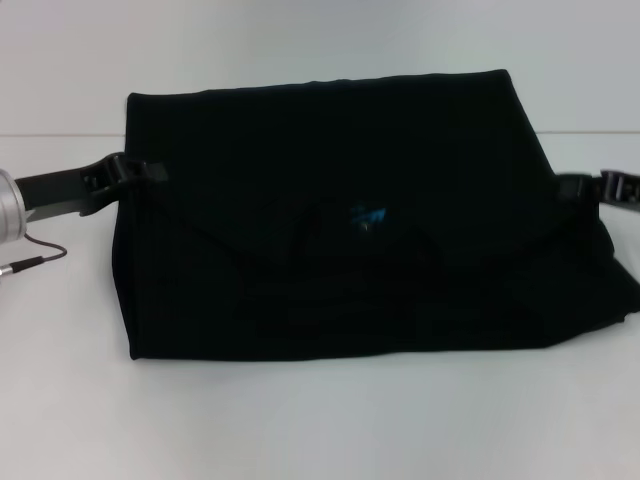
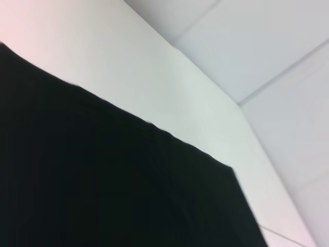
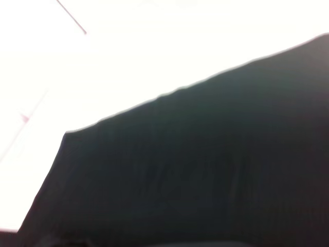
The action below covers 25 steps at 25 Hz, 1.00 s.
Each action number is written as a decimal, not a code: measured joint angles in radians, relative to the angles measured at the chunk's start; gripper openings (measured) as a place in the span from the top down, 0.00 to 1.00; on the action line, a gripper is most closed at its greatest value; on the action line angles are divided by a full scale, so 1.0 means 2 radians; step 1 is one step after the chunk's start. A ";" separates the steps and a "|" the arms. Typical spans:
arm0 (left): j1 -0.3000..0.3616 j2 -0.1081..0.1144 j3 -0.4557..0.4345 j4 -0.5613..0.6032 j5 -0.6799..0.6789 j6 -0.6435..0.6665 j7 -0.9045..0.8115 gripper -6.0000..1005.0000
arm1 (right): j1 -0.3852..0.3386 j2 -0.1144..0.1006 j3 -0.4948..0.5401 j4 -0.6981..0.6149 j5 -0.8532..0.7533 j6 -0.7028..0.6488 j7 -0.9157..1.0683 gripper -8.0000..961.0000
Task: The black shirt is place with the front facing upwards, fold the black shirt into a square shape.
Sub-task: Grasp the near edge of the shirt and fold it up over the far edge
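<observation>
The black shirt (image 1: 350, 290) lies across the middle of the white table (image 1: 300, 430), folded into a wide band. Its small blue neck label (image 1: 368, 215) shows near the centre. A far layer of cloth lies flat, with a straight top edge. My left gripper (image 1: 148, 172) meets the shirt's left edge and is shut on the cloth there. At the right edge, my right gripper (image 1: 572, 187) is likewise shut on the cloth. Black cloth (image 2: 103, 185) fills about half of the left wrist view, and the shirt (image 3: 205, 175) fills most of the right wrist view. The shirt's front lettering is hidden.
A thin cable (image 1: 40, 255) hangs off the left arm's silver wrist (image 1: 8, 205) at the far left. Bare table surface runs in front of the shirt and behind it.
</observation>
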 joint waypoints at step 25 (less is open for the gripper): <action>-0.017 -0.065 0.002 -0.001 -0.050 -0.175 0.091 0.83 | 0.023 0.046 -0.064 0.015 0.046 0.179 -0.062 0.66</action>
